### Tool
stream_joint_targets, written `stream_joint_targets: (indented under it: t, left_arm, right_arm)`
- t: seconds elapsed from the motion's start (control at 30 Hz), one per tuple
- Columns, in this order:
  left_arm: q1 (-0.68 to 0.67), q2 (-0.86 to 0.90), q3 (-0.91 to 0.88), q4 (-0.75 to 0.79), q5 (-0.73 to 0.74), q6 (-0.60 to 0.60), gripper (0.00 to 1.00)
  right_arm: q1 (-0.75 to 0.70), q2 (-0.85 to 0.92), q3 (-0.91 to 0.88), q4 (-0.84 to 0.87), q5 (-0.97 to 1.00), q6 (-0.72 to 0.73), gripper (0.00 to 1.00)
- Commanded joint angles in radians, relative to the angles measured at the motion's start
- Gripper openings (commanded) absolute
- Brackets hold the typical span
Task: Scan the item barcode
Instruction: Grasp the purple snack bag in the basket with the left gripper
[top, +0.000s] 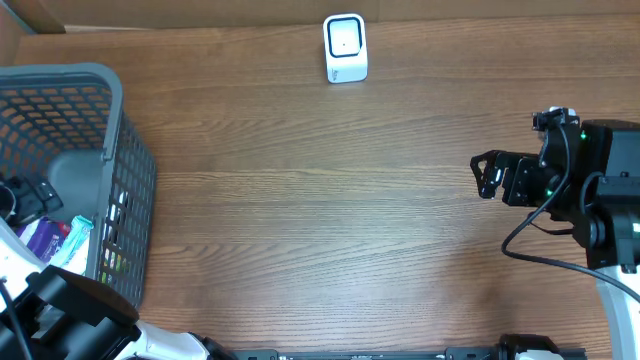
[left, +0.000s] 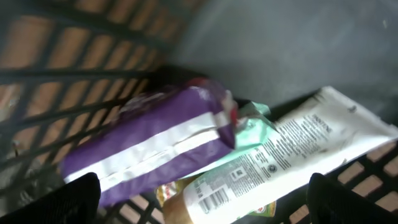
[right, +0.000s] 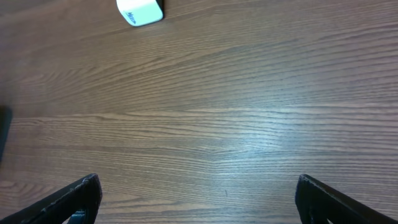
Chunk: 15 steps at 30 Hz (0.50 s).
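Wood-grain surface (top: 300, 220) runs the whole width, pretty plain setup. The white scanner (top: 346, 47) stands near the back edge, roughly in the middle, and it also peeks in at the top left of the right wrist view. Over at the far left is a grey mesh basket (top: 60, 72), and that's where the goods are.

Inside the basket, the left wrist view shows a white tube (left: 298, 149) lying at a slant, with its printed back facing the camera. The barcode (left: 211, 200) is plainly readable-looking near its lower end. A purple packet (left: 155, 149) with a white stripe lies just beside it on the left and is clear of that lower end. There's a crumpled green wrapper (left: 252, 124) tucked between the two. So the item is in the basket, well apart from the scanner.

The left jaws are down inside the basket and spread wide. The dark fingertips (left: 78, 199) sit at the two bottom corners of the wrist view, with the packet and tube below and between them. They're not clamped on anything, though I can't tell if they touch the pile.

The right jaws are wide open too, hanging over bare surface on the right side with nothing between them, far from both scanner and basket.
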Motion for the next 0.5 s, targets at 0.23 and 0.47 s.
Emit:
stream_joint_targets:
  t: [0.23,0.47]
  left_arm:
    - [-0.002,-0.008,-0.121,0.142,0.0,0.253,1.0]
    - [-0.002,-0.005,-0.144,0.216,0.0,0.404,0.97]
  right_arm:
    - [0.004,0.074,0.024,-0.002,-0.01,-0.001,1.0]
    - [0.004,0.075,0.024,-0.01,-0.01,-0.001,1.0]
